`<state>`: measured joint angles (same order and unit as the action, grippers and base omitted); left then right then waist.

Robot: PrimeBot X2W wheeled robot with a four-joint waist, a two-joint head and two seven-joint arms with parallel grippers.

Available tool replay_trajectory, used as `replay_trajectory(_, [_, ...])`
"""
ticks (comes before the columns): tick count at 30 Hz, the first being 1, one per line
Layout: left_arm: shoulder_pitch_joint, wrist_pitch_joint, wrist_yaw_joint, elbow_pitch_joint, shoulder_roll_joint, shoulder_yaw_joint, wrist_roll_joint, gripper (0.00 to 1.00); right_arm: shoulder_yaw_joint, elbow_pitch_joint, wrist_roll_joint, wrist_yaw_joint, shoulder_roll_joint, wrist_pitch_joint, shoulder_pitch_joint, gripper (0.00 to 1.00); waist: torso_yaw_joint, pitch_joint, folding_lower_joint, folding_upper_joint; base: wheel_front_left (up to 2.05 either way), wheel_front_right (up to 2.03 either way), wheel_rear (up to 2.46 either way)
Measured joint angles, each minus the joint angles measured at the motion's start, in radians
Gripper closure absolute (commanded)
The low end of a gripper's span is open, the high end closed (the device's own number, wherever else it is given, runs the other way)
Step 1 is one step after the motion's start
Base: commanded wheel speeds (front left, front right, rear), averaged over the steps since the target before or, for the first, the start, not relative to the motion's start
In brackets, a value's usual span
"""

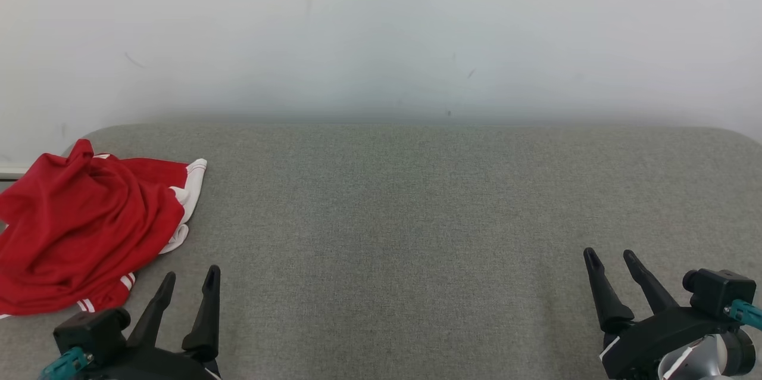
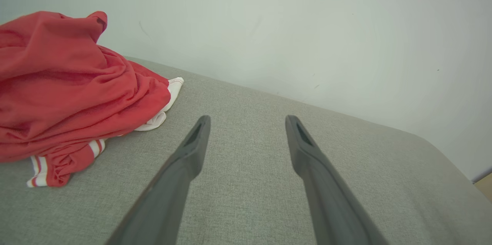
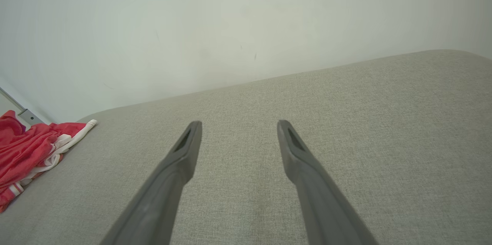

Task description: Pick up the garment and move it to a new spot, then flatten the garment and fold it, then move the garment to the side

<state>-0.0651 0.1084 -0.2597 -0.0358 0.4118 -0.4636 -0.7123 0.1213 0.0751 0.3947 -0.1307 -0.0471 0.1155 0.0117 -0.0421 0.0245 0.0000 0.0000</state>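
Red garment [image 1: 83,225] crumpled at desk [image 1: 417,219] left end, untouched. Left claw [image 1: 191,274] near it, right claw [image 1: 609,254] well apart; both wide, empty.

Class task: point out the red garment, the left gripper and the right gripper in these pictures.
red garment [image 1: 83,231], head view, middle of the crumpled red cloth.
left gripper [image 1: 191,273], head view, midway between its open fingertips.
right gripper [image 1: 609,254], head view, midway between its open fingertips.
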Motion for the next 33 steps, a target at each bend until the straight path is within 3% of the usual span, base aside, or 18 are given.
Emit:
replay_trajectory(25, [-0.009, -0.002, -0.014, 0.001, 0.013, 0.004, 0.001, 0.0, 0.013, -0.004, 0.004, 0.0, 0.0, 0.004, -0.001, 0.0, -0.004, -0.004, 0.0, 0.0, 0.0, 0.0, 0.0])
replay_trajectory(33, [-0.012, -0.002, -0.041, -0.003, 0.036, 0.002, 0.03, 0.0, 0.016, -0.006, 0.004, 0.0, 0.0, 0.007, 0.0, 0.0, -0.026, -0.002, 0.0, 0.0, 0.0, 0.0, 0.0])
